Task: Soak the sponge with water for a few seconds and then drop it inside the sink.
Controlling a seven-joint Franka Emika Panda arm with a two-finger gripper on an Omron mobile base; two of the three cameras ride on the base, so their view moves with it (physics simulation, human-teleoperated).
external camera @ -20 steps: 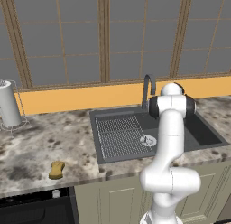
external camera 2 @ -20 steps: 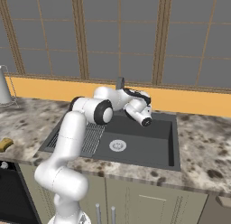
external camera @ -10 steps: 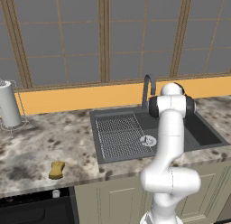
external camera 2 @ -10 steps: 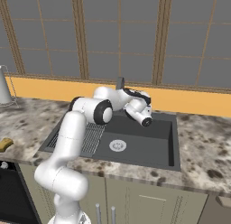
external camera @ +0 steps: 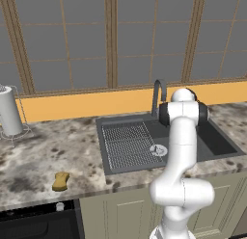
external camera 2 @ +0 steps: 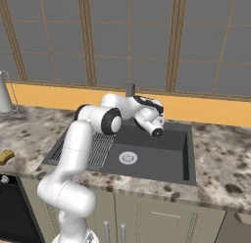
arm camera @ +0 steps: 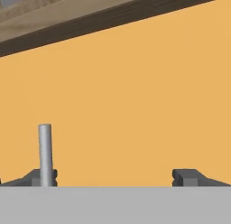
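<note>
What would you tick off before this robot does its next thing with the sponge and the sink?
1. Gripper open, nothing between its fingers: ok.
2. Sponge lies free on the counter, left of the sink: ok.
3. Gripper close to the sponge: not ok; it sits over the basin by the faucet, facing the orange wall.
4. Water running from the faucet: cannot tell; no stream is visible.
5. Sponge soaked: not ok, it is not yet picked up.
6. Basin free to take the sponge: ok.
</note>
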